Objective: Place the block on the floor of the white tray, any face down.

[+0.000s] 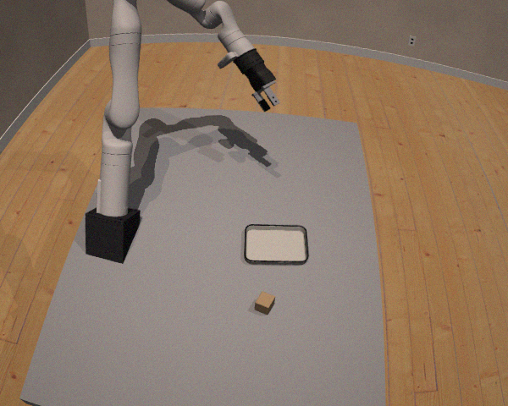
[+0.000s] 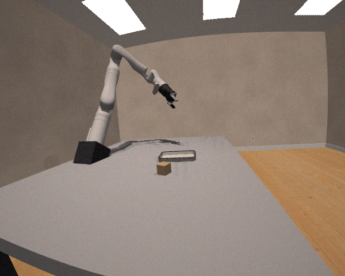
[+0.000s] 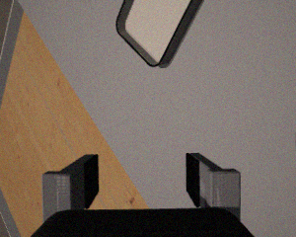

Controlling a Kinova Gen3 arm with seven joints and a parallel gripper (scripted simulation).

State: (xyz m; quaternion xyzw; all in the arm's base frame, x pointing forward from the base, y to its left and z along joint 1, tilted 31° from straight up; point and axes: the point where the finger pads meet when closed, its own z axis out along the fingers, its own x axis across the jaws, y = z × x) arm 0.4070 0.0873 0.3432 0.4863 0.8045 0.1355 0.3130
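A small tan block (image 1: 264, 302) rests on the grey table top, a little in front of the white tray (image 1: 275, 244); it also shows in the exterior view (image 2: 164, 168). The tray is shallow, dark-rimmed and empty, and it shows in the exterior view (image 2: 177, 155) and at the top of the wrist view (image 3: 155, 27). My gripper (image 1: 265, 99) is open and empty, high above the far end of the table, well away from block and tray. It shows in the exterior view (image 2: 172, 100), and its two fingers frame bare table in the wrist view (image 3: 140, 180). The block is out of the wrist view.
The arm's black base (image 1: 111, 233) stands on the table's left side. The table's right edge and the wooden floor (image 3: 44, 128) lie at the left of the wrist view.
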